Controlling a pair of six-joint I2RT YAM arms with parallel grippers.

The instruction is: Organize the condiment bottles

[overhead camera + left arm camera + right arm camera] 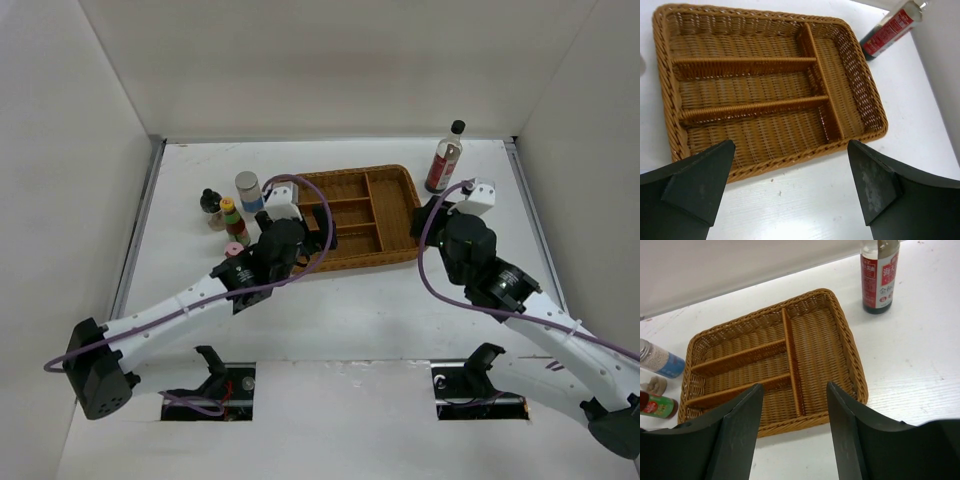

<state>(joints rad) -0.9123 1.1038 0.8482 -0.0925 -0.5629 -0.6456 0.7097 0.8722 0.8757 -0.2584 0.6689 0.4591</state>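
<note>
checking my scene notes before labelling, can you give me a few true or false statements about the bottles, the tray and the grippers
1. The wicker tray has no bottle in any compartment. True.
2. The tall sauce bottle lies on its side inside the tray. False: it stands upright on the table, outside the tray near its far right corner.
3. The left gripper is open and holds nothing. True.
4. The right gripper is clamped on a jar. False: its jaws stand apart with nothing between them.
5. The small jars stand grouped on the table beside the tray's left end. True.
</note>
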